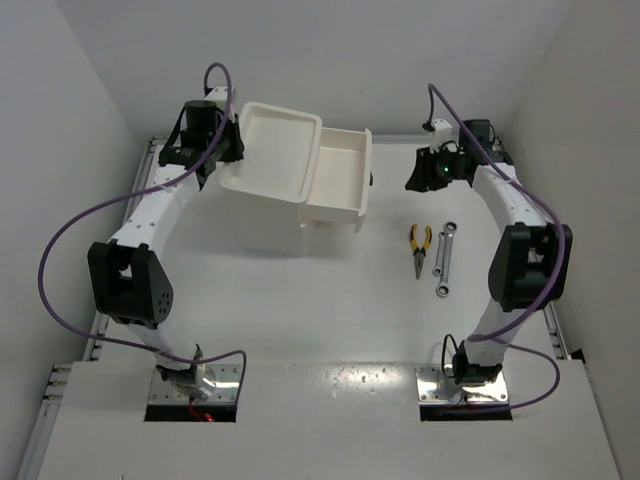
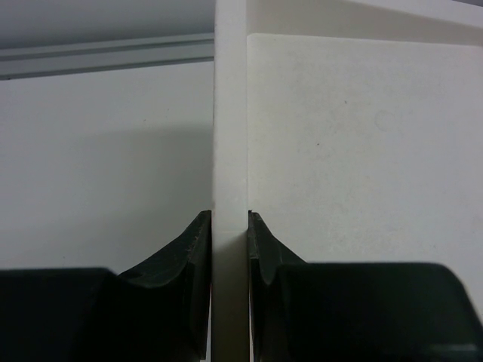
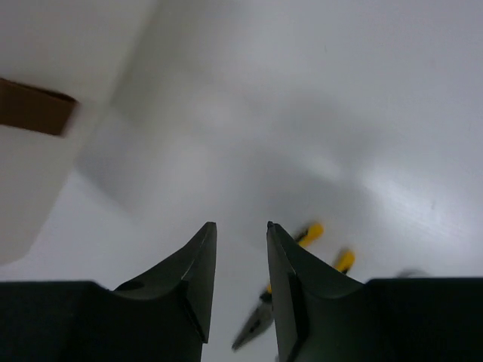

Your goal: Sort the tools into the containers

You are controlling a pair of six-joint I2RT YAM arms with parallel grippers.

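Fingers (image 2: 192, 249) of the left gripper (image 2: 230, 220) are pressed flat against either face of a thin white wall. Judged from the overhead view, that wall is the left rim of the container unit (image 1: 282, 108), so you hold the unit by its edge. The right gripper (image 3: 241, 226) hangs part open with a narrow gap between its fingers and nothing in it. It sits in the air just right of the pulled-out drawer (image 1: 362, 168), whose brown knob (image 3: 34, 107) shows at the left edge of the right wrist view.

On the table (image 1: 330, 320), near that arm, lie the yellow-handled pliers (image 1: 420, 245) and just beside them the silver wrenches (image 1: 444, 258). All are outside the unit. No screwdriver can be made out in any view, and the drawer floor looks bare as far as the overhead view shows.

Risks from here, as judgements:
- The drawer juts well out to the right. If you swing the right arm low toward the tools, its wrist could clip the drawer front or knob and push it shut.
- The left hold is on a thin rim only. A sideways pull could tilt or drag the light unit.
- The pliers and wrenches lie close together. A wide descent onto the pliers could nudge a wrench or trap it alongside.
- The wrenches are flat, so your fingers may slide off them.
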